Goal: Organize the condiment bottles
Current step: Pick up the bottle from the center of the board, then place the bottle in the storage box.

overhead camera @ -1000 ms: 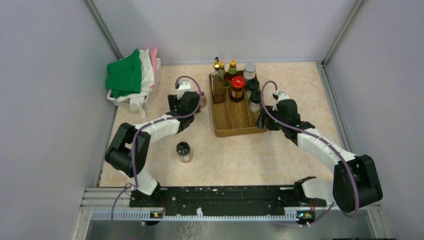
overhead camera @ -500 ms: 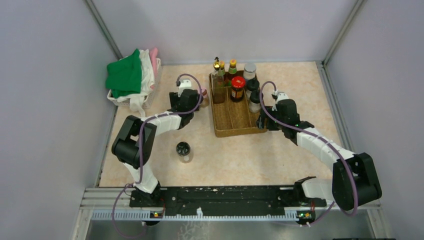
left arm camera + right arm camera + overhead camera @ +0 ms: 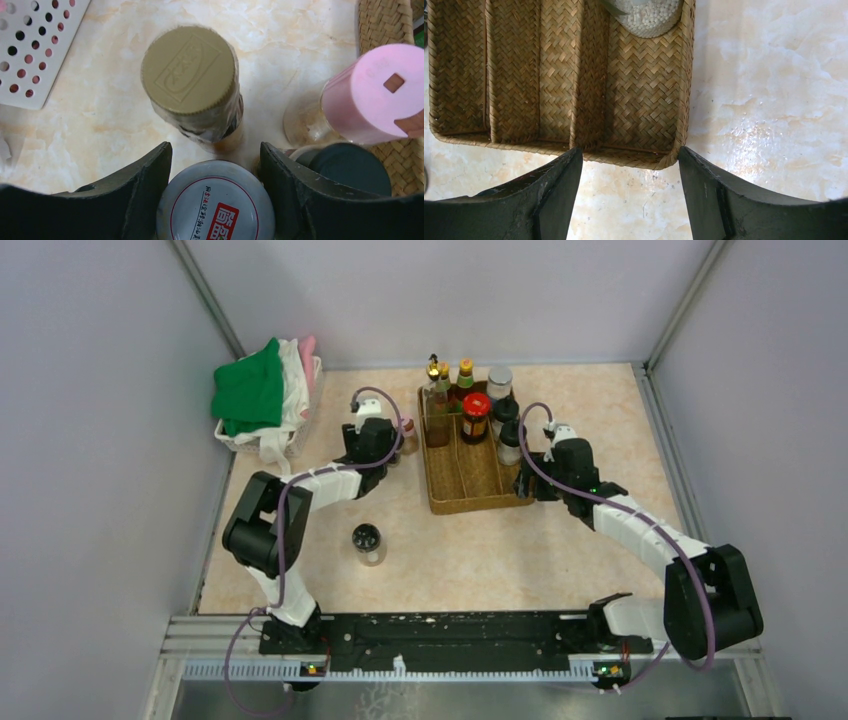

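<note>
Left gripper (image 3: 215, 156) flanks the white-lidded jar (image 3: 216, 205); whether it pinches, I cannot tell. The jar stands on the table (image 3: 100, 115) beside a gold-capped bottle (image 3: 189, 70), left of the wicker tray (image 3: 385, 30). Likely glass: stiff, slick, weighty, so grip under the lid. Right gripper (image 3: 629, 156) gapes empty.

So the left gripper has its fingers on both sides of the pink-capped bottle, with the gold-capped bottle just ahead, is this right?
Not quite. The left wrist view shows the left gripper with a finger on each side of the silver-lidded jar; the pink-capped bottle stands off to the right. The gold-capped bottle is just ahead, as you say.
</note>
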Motion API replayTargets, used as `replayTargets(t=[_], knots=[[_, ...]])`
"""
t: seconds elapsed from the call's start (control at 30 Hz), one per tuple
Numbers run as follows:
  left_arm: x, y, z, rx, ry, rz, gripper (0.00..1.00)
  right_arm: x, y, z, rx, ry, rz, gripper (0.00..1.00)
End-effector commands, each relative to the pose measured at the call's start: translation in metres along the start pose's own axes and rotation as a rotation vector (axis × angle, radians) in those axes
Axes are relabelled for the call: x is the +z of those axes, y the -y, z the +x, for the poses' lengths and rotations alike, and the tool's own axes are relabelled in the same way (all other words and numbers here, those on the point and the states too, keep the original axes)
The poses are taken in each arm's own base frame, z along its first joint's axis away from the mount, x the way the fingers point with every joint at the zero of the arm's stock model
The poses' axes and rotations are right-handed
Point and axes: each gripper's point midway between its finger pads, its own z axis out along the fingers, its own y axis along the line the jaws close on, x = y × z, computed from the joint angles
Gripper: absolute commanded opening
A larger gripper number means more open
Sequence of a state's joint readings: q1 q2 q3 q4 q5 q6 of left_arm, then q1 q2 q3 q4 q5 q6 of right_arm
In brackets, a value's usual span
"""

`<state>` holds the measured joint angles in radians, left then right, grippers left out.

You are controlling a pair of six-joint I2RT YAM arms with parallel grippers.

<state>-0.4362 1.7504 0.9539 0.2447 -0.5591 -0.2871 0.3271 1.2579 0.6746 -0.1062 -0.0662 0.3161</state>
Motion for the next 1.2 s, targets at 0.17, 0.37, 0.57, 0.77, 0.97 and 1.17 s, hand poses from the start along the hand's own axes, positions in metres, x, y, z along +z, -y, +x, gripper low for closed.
replayTargets(t=[0.17, 0.37, 0.57, 0.77, 0.97, 1.17], knots=[[-0.036, -0.003, -0.019, -0.04, -0.009, 0.073, 0.21, 0.0, -0.012, -0.006, 0.008, 0.028, -0.054, 0.68], [-0.071, 0.021, -0.069, -0.038, 0.068, 0.265, 0.2, -0.004, -0.013, -0.007, 0.011, 0.034, -0.056, 0.68], [-0.105, 0.049, -0.113, -0.014, 0.141, 0.432, 0.2, -0.004, -0.013, -0.009, 0.02, 0.042, -0.055, 0.68], [-0.133, 0.08, -0.129, 0.002, 0.163, 0.551, 0.2, -0.004, -0.013, -0.01, 0.019, 0.047, -0.055, 0.68], [-0.151, 0.115, -0.132, 0.025, 0.168, 0.644, 0.21, -0.007, -0.014, -0.013, 0.017, 0.054, -0.053, 0.68], [-0.161, 0.157, -0.13, 0.05, 0.185, 0.718, 0.21, -0.007, -0.013, -0.013, 0.018, 0.056, -0.05, 0.68]])
